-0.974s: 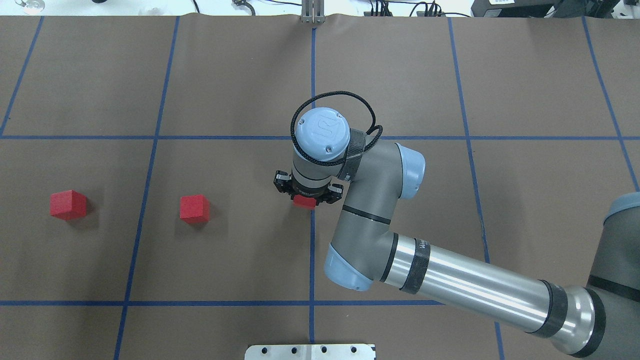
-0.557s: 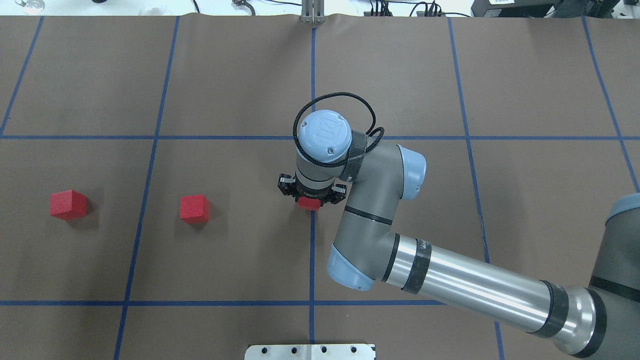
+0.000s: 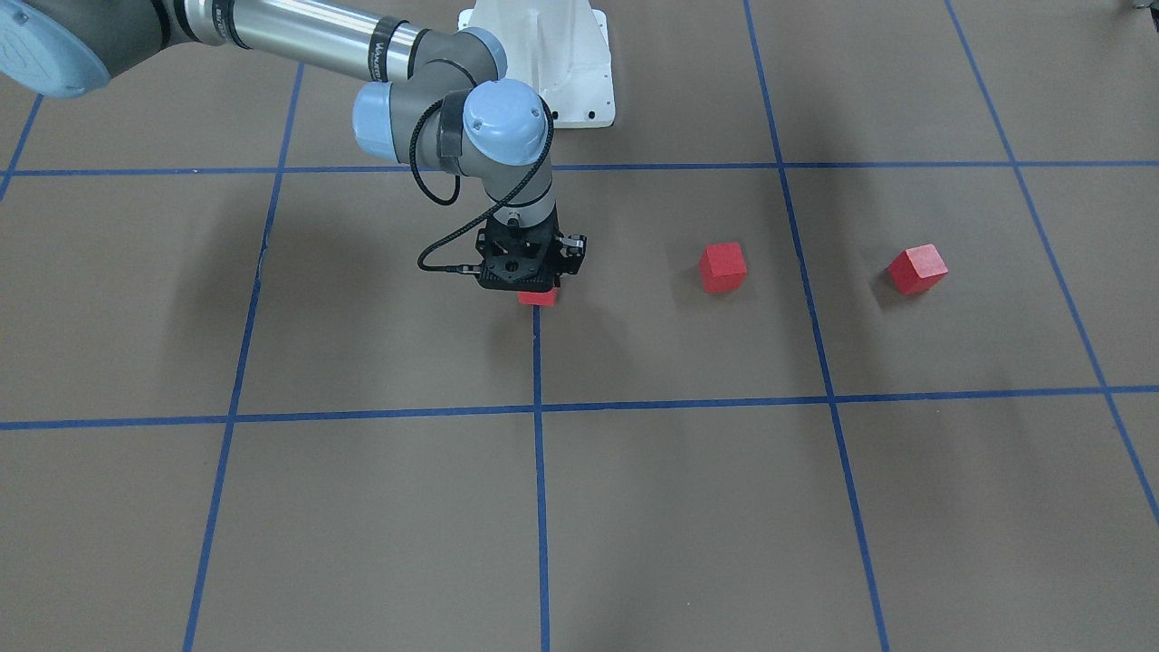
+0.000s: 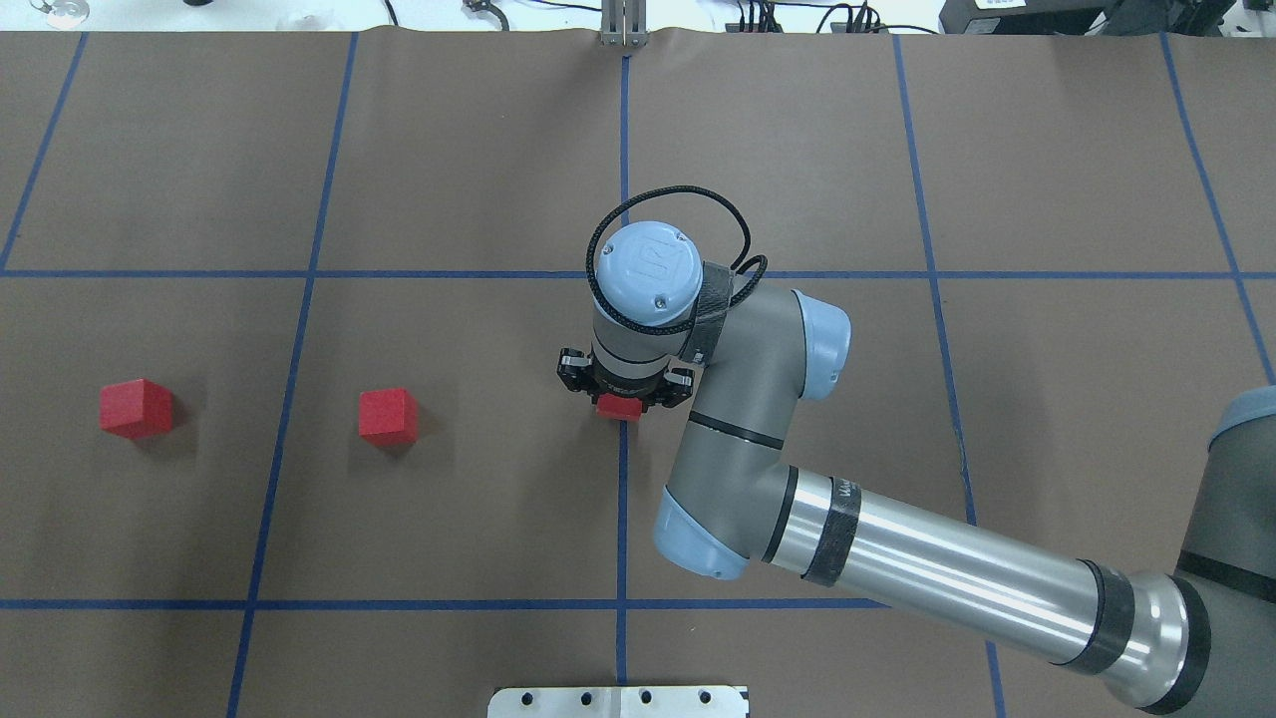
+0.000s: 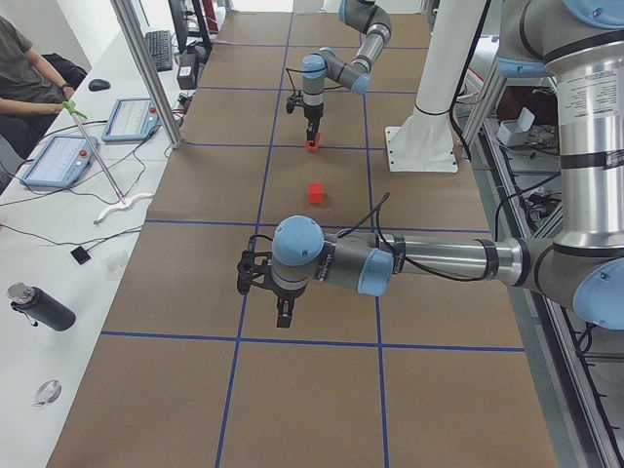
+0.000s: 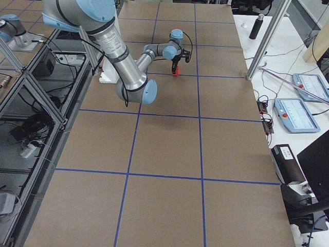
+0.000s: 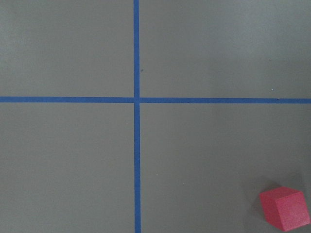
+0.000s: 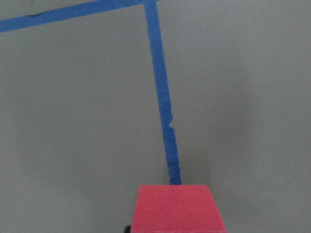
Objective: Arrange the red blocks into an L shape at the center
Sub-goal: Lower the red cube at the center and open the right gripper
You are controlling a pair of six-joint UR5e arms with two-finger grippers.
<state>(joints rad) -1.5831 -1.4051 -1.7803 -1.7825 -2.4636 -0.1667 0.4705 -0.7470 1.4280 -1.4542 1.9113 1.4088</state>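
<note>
My right gripper (image 4: 619, 397) is shut on a red block (image 4: 618, 407) and holds it low over the vertical blue tape line in the center patch (image 4: 498, 499). The held block also shows in the front view (image 3: 537, 298) and the right wrist view (image 8: 177, 208). Two more red blocks lie apart on the table to the left, one nearer (image 4: 388, 416) and one farther out (image 4: 137, 409). My left gripper (image 5: 283, 314) shows only in the exterior left view, above the table; I cannot tell whether it is open. The left wrist view shows one red block (image 7: 284, 208) at its lower right.
The white robot base plate (image 4: 618, 701) sits at the near table edge. A metal post (image 4: 623, 25) stands at the far edge. A person (image 5: 24, 68) sits at a side table with tablets (image 5: 58, 161) beyond the table's far side.
My right gripper has hardly moved, with the red block in it. The two loose blocks have not moved.
</note>
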